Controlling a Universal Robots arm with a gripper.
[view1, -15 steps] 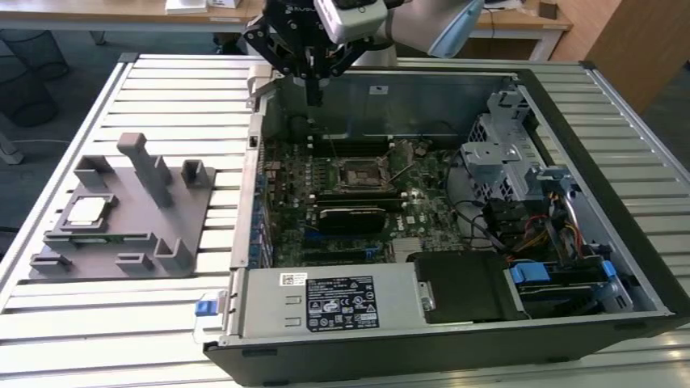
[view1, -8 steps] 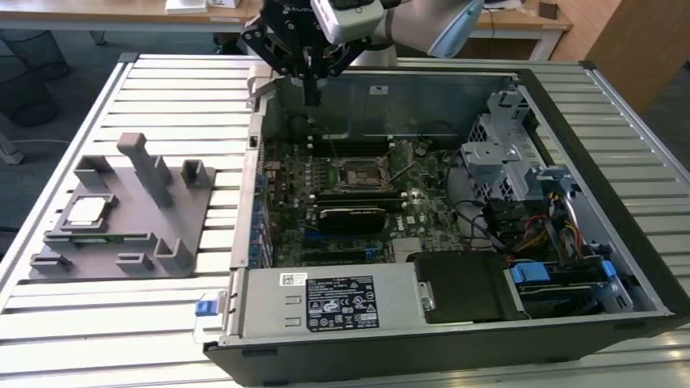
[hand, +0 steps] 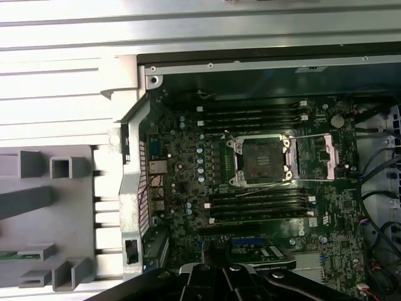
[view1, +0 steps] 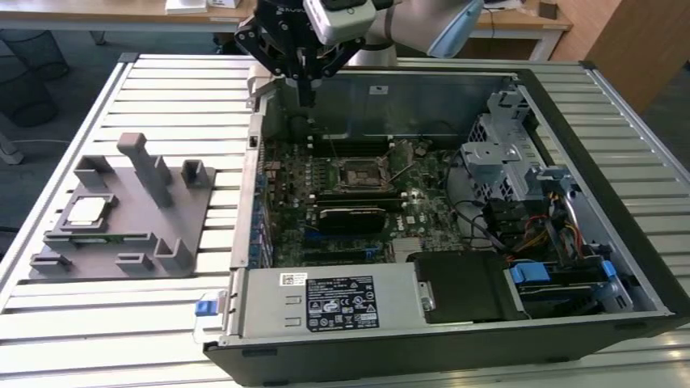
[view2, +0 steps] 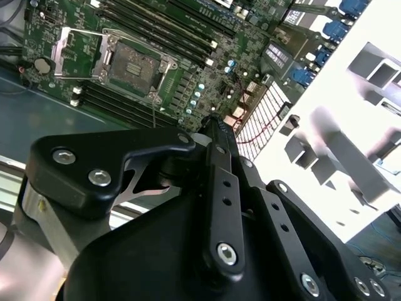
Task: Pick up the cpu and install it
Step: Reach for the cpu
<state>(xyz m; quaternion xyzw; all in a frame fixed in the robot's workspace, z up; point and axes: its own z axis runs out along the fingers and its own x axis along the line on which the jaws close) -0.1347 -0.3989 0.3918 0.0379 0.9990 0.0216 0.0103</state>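
Note:
The cpu (view1: pixel 86 212), a small square chip with a silver top, lies in the grey plastic fixture (view1: pixel 161 218) on the table, at the exterior view's left of the open computer case. My gripper (view1: pixel 307 90) hangs over the case's far corner on that side, well away from the chip, its fingers shut with nothing between them. The same fingers come together to one point in the second wrist view (view2: pixel 214 122). The motherboard's dark square socket (view1: pixel 356 172) (view2: pixel 135 63) (hand: pixel 260 160) stands bare, its metal load plate (hand: pixel 326 157) swung open beside it.
The case wall (view1: pixel 250 194) stands between the fixture and the motherboard. Memory slots (hand: pixel 257 113) run on both sides of the socket. A black heatsink block (view1: pixel 351 217), a drive cage (view1: pixel 502 153), cables and a power supply (view1: pixel 334 303) crowd the case.

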